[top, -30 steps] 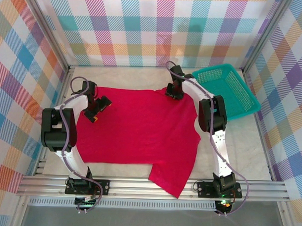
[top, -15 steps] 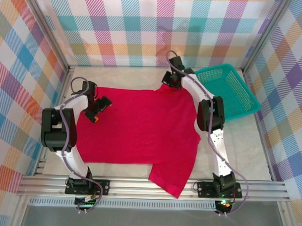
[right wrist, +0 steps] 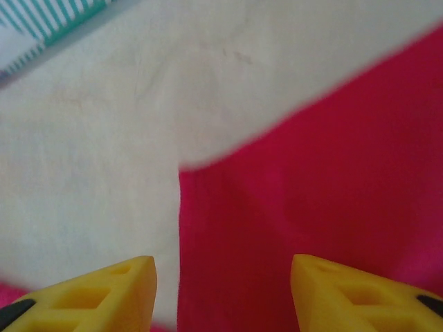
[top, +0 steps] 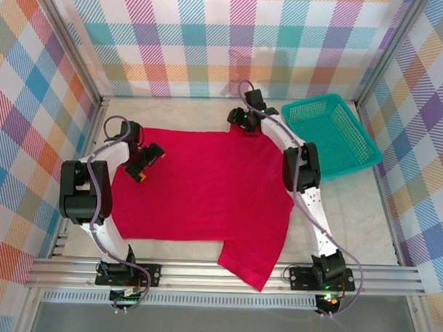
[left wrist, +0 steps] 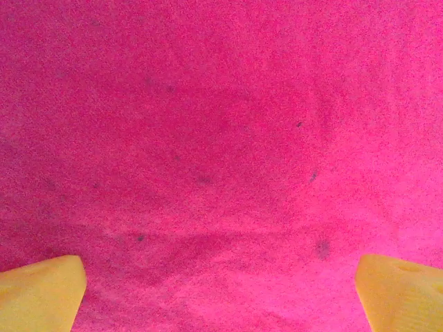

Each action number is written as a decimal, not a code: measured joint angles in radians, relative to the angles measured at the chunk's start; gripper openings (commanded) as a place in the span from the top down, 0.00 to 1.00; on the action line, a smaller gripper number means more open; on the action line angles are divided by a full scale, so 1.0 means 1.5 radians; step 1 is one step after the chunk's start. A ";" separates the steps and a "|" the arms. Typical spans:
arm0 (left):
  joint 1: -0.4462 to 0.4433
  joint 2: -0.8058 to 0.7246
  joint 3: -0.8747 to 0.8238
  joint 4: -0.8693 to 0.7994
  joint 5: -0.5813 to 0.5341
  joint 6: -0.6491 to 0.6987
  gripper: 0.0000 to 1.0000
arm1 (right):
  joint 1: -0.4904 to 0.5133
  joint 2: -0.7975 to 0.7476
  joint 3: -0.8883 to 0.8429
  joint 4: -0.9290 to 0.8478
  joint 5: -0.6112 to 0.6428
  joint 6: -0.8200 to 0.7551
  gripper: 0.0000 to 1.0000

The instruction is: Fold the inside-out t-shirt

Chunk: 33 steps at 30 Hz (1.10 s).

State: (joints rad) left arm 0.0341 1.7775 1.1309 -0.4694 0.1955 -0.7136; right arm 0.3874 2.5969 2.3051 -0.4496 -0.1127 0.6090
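**Operator:** How far along am I?

**Spotter:** Hardly begun, I'd say. Your inside-out t-shirt lies spread out in one layer in the middle of the counter, between the two arms. One sleeve sticks out toward the near edge on the right. You have no fold in it yet: no edge is doubled over and no sleeve is tucked in. I can't make out a neck label from here.

**Operator:** And the claws?

**Spotter:** Your left claw hangs over the shirt's left part. In its wrist view the left claw is spread wide with only red cloth beneath it, gripping nothing. Your right claw sits at the far edge of the shirt. Its wrist view shows the right claw parted and empty, straddling the line where the hem meets the bare counter.

**Operator:** So what's left?

**Spotter:** All of it, by my reckoning: sleeves in, sides over, then the body doubled. The teal basket stands at the far right, near the shirt's corner but out of your way.
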 measured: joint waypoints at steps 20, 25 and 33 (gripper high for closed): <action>0.001 0.221 0.278 -0.021 0.004 -0.006 0.00 | -0.028 0.018 0.048 -0.136 0.029 -0.031 0.39; 0.012 0.310 0.416 -0.032 0.023 -0.031 0.00 | -0.051 0.145 0.258 -0.147 0.002 -0.003 0.39; 0.027 0.362 0.514 -0.059 0.041 -0.037 0.00 | -0.098 0.146 0.265 -0.121 -0.092 0.045 0.35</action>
State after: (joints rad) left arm 0.0750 2.3199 1.9022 -0.5579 0.2577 -0.7689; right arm 0.2405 2.8155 2.7026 -0.6304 -0.2512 0.6765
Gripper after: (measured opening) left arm 0.998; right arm 0.634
